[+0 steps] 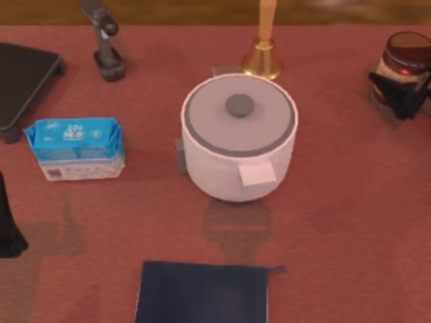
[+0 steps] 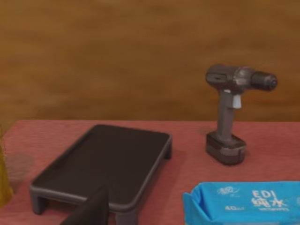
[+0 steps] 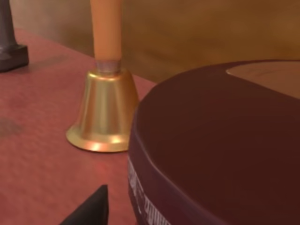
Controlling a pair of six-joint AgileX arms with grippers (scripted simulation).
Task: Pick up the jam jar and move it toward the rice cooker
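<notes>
**Jam jar not yet gripped at upper right of the frame**

Not yet clamped by the right end effector (image 1: 399, 91), jam jar (image 1: 404, 64) at the top view's upper right edge, dark fingers open at its sides below the maroon lid. Well apart from the rice cooker (image 1: 238, 136), white and centred on the red bench (image 1: 337, 222), square tab facing the lower edge. Between the two, nearer the cooker, brass bell (image 1: 262, 57) with orange handle at the upper middle (close beside the jar lid (image 3: 220, 140) in the right wrist view). Left end effector (image 1: 7, 229) parked at the left edge, fingers' state impossible to tell. Elsewhere: black tray (image 1: 23, 81) upper left, drill (image 1: 104, 40) beside it, blue tissue pack (image 1: 75, 148) below, dark blue cloth (image 1: 202, 293) at bottom centre.
</notes>
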